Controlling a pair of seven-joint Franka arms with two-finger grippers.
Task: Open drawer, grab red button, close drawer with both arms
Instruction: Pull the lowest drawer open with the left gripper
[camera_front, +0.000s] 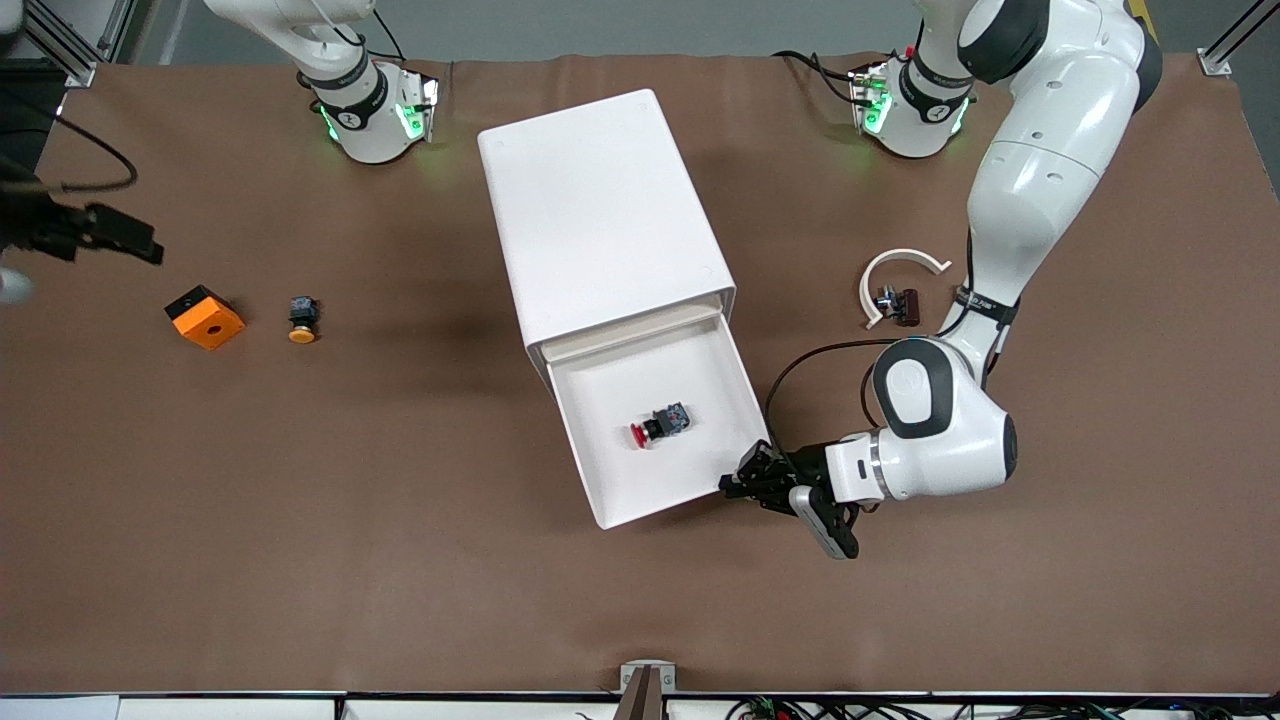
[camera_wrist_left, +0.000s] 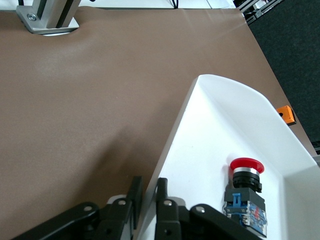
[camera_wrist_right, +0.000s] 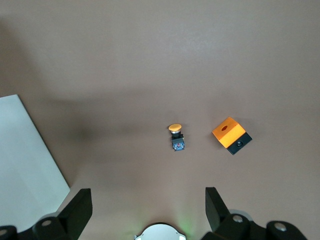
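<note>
Brown cloth covers the table (camera_front: 400, 560), where a white cabinet (camera_front: 600, 220) stands with its drawer (camera_front: 690, 490) pulled out toward the front camera. The button (camera_front: 660, 425) lies on its side on the floor of the drawer, red cap pointing toward the right arm's end of the table. The left end effector (camera_front: 742, 482) sits at the drawer's front corner nearest the left arm's end, its fingers (camera_wrist_left: 162, 200) straddling the thin wall with a narrow gap showing, so a firm grip cannot be confirmed. The right end effector (camera_wrist_right: 147, 207) hangs wide open, holding nothing, above an orange block (camera_front: 205, 316) and a yellow-capped button (camera_front: 302, 320), well apart from the cabinet
</note>
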